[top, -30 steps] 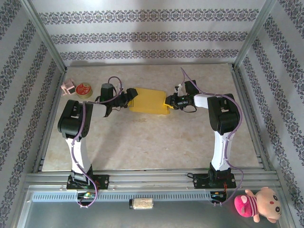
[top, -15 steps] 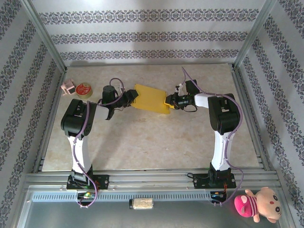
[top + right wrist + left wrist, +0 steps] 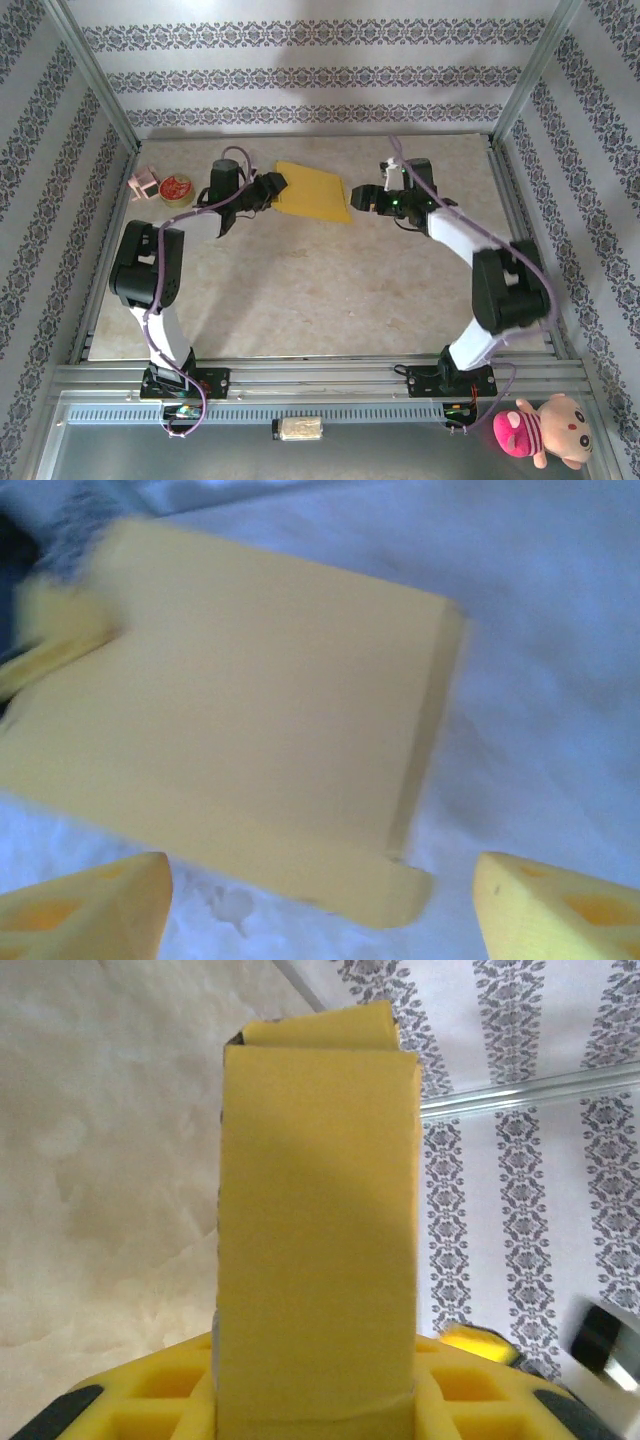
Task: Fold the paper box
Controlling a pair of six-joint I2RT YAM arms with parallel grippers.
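From above, the paper box is held up over the far-middle of the table, with my left gripper at its left end and my right gripper just beside the other. Left wrist: jaws pinched on the box's narrow end. Right wrist: jaws wide, holding nothing. I judge it light, thin, easily creased card, best gripped at the ends near folds

The table has a pale, stone-look top. A round red tin and a small pink thing sit side by side at its far left corner. The yellow paper box is farther right.
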